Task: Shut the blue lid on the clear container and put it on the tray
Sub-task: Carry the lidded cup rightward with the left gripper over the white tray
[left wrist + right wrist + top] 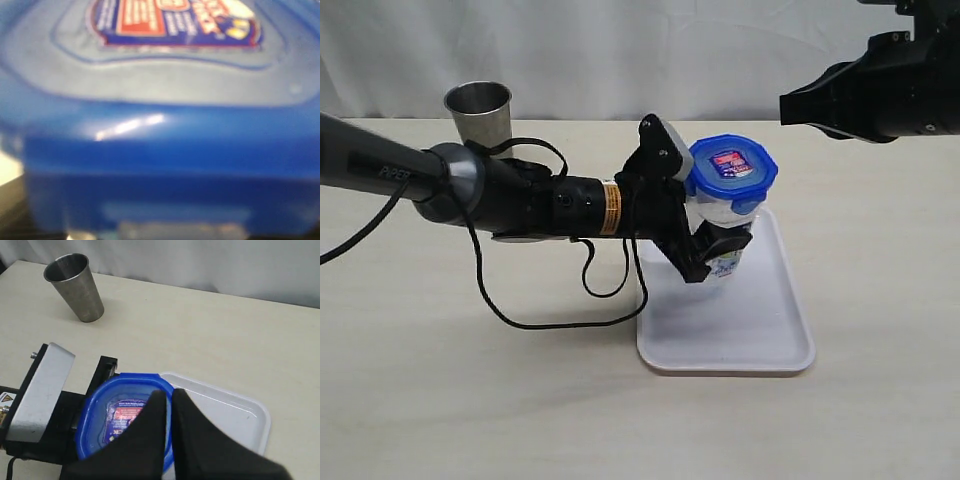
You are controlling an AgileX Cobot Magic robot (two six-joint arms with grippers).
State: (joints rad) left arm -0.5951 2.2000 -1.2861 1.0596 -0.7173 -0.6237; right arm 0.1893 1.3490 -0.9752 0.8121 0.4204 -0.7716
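Two pincers show from outside: the left pincer [718,238] clamps the clear container [716,210], half hidden by its fingers [725,243], over the tray [760,345]; the blue lid [733,168] sits just above them. Left wrist: mostly the blurred lid, fingers barely in frame. Right wrist: the right pincer [167,401], pressed shut and empty, covers part of the lid below.

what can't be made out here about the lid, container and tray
- Exterior view: the left gripper covers much of the clear container, so whether it rests on the tray is hidden.
- Left wrist view: the blue lid fills the frame, blurred; little else shows.
- Right wrist view: the right gripper hides part of the lid; flap locking is unclear.
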